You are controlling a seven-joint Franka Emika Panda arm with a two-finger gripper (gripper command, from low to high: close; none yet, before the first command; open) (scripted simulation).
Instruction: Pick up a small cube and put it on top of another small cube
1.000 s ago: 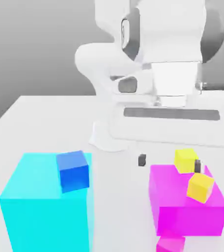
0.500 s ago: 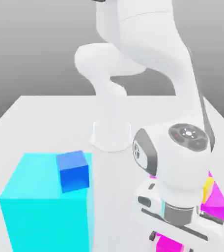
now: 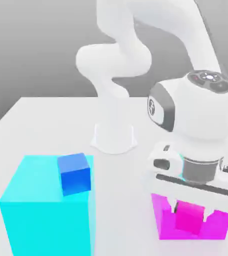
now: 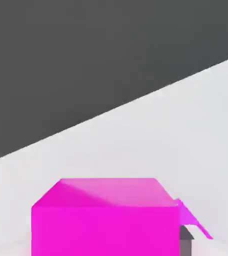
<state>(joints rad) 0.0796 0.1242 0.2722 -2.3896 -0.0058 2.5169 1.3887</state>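
My gripper (image 3: 189, 213) is shut on the small cube (image 3: 188, 221), a plain magenta one a shade darker than the block behind it. The cube hangs off the table in front of the big magenta block (image 3: 163, 220), at the exterior view's lower right. In the hand view the small cube (image 4: 105, 217) sits close up between the jaws, with one dark fingertip (image 4: 186, 241) showing beside it. The white hand hides the top of the big magenta block.
A big cyan block (image 3: 46, 212) stands at the exterior view's lower left with a small blue cube (image 3: 74, 173) on its top corner. The arm's white base (image 3: 114, 137) stands at the middle back of the white table (image 3: 41, 130).
The hand came down to the small magenta cube by the table's front edge, shut on it and has lifted it in front of the big magenta block.
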